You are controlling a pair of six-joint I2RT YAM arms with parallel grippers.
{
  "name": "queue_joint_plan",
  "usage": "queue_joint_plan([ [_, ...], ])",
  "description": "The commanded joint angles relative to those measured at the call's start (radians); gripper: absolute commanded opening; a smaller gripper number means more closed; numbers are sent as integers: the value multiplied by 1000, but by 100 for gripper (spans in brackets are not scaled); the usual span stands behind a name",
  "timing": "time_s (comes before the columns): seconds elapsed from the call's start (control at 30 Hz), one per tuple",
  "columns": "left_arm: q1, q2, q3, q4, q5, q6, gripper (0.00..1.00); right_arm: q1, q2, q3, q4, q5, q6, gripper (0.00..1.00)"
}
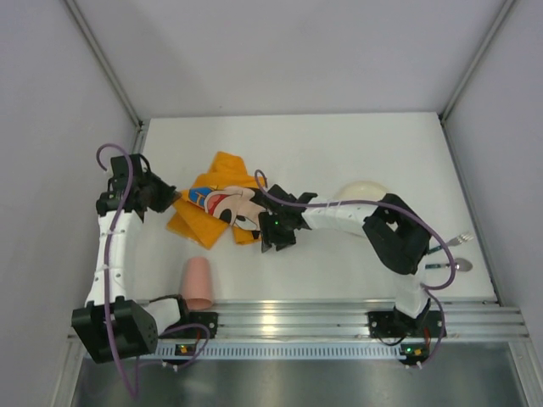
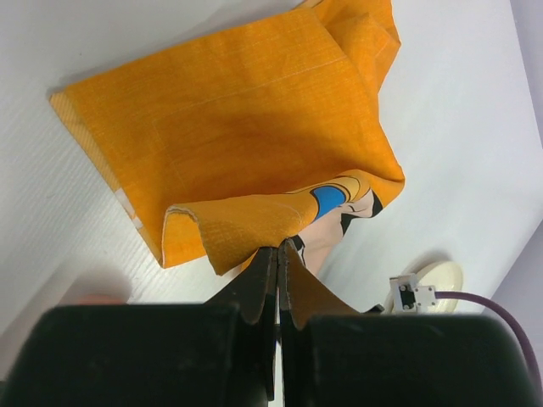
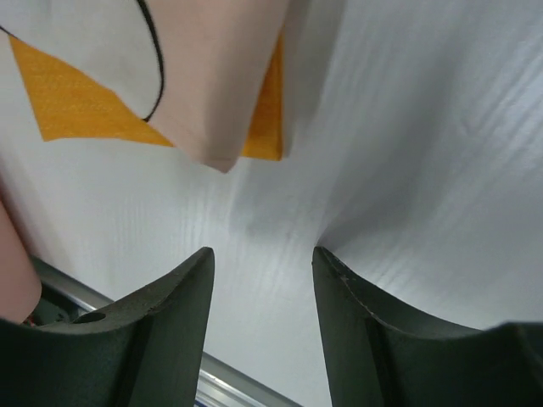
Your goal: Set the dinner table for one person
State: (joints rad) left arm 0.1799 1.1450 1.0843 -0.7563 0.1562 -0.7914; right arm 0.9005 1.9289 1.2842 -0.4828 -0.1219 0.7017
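On the stiff matte white counter, the limp, light orange cartoon-mouse cloth placemat is best taken by an edge; left tool clenched on its edge, right tool released, empty.

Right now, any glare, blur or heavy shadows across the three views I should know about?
Top external: soft overall, glare streaks on the aluminium rail, no hard shadows. Left wrist: placemat weave is sharp, dark shadow under its fold, fingers near-black and blurred. Right wrist: fingers soft, table banded with broad soft shadows, faint shadow beside the lifted placemat corner.
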Motion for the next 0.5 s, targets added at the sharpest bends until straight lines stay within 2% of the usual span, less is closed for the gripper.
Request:
queue_joint_plan([
  [0.0, 0, -34, 0, 23, -1, -9, 0, 9, 59, 49, 23, -27, 44, 50],
  [0.2, 1, -34, 32, -3, -18, -9, 0, 2, 120, 105, -10, 18, 25, 47],
  [0.33, 1, -24, 132, -24, -17, -12, 0, -8, 142, 132, -17, 37, 24, 42],
  [0.47, 3, -1, 236, -43, -17, -26, 0, -9, 143, 145, -17, 47, 21, 41],
])
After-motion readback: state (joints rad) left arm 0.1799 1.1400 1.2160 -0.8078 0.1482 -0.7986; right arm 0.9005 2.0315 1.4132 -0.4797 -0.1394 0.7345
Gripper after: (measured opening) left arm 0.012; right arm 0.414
